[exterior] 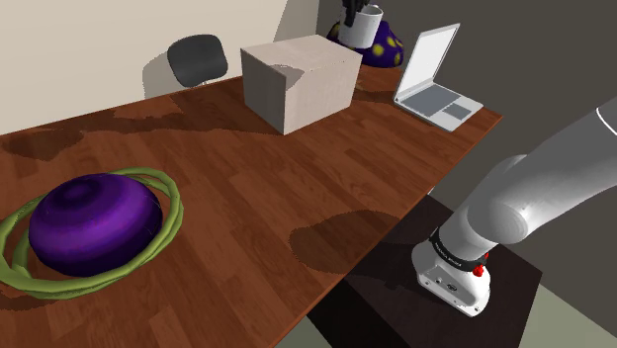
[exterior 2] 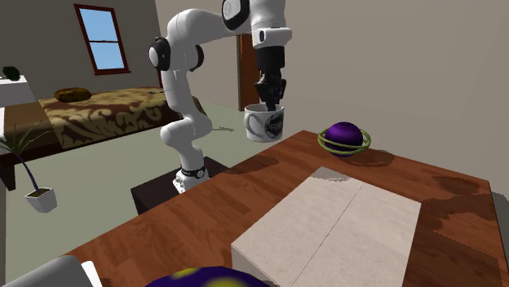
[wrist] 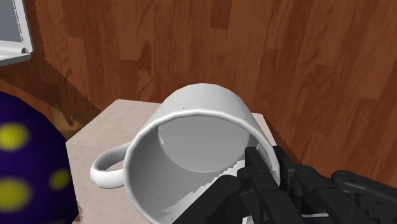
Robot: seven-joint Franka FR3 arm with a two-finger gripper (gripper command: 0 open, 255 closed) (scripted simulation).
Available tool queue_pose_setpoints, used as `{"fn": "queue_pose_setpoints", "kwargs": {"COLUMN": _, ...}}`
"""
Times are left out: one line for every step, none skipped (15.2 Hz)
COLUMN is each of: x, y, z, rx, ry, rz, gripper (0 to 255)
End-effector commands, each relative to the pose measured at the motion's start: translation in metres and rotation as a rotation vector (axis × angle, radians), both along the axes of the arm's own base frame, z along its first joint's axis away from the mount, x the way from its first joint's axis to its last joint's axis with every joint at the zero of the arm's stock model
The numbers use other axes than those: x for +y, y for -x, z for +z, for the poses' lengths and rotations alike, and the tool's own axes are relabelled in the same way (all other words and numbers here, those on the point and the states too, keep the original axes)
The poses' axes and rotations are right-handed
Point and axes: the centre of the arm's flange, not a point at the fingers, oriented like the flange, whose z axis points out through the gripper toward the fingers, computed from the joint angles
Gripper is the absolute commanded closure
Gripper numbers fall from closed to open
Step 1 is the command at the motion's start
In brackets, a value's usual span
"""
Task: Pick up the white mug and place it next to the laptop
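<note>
Second exterior view: gripper (exterior 2: 268, 104) clamped on the rim of the white mug (exterior 2: 264, 125), one finger inside, one outside, holding it clear above the table (exterior 2: 220, 204); shoulder view places it near the laptop (exterior: 431, 69).

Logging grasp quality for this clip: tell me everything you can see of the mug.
The mug is white with a dark marking on its side and a loop handle, and it looks empty. It hangs upright in the air, touching nothing but the gripper, which pinches its wall at the rim, one finger inside and one outside.
</note>
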Motion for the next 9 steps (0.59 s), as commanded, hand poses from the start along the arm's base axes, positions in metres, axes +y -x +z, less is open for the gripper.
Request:
{"fn": "queue_pose_setpoints", "kwargs": {"x": 0.001, "y": 0.000, "z": 0.011, "rx": 0.000, "ry": 0.000, "rz": 0.000, "gripper": 255}}
{"fn": "queue_pose_setpoints", "kwargs": {"x": 0.001, "y": 0.000, "z": 0.017, "rx": 0.000, "ry": 0.000, "rz": 0.000, "gripper": 255}}
{"fn": "queue_pose_setpoints", "kwargs": {"x": 0.001, "y": 0.000, "z": 0.022, "rx": 0.000, "ry": 0.000, "rz": 0.000, "gripper": 255}}
{"fn": "queue_pose_setpoints", "kwargs": {"x": 0.001, "y": 0.000, "z": 0.027, "rx": 0.000, "ry": 0.000, "rz": 0.000, "gripper": 255}}
{"fn": "queue_pose_setpoints", "kwargs": {"x": 0.001, "y": 0.000, "z": 0.033, "rx": 0.000, "ry": 0.000, "rz": 0.000, "gripper": 255}}
{"fn": "queue_pose_setpoints", "kwargs": {"x": 0.001, "y": 0.000, "z": 0.038, "rx": 0.000, "ry": 0.000, "rz": 0.000, "gripper": 255}}
{"fn": "queue_pose_setpoints", "kwargs": {"x": 0.001, "y": 0.000, "z": 0.039, "rx": 0.000, "ry": 0.000, "rz": 0.000, "gripper": 255}}
{"fn": "queue_pose_setpoints", "kwargs": {"x": -0.011, "y": 0.005, "z": 0.039, "rx": 0.000, "ry": 0.000, "rz": 0.000, "gripper": 255}}
{"fn": "queue_pose_setpoints", "kwargs": {"x": -0.023, "y": 0.011, "z": 0.039, "rx": 0.000, "ry": 0.000, "rz": 0.000, "gripper": 255}}
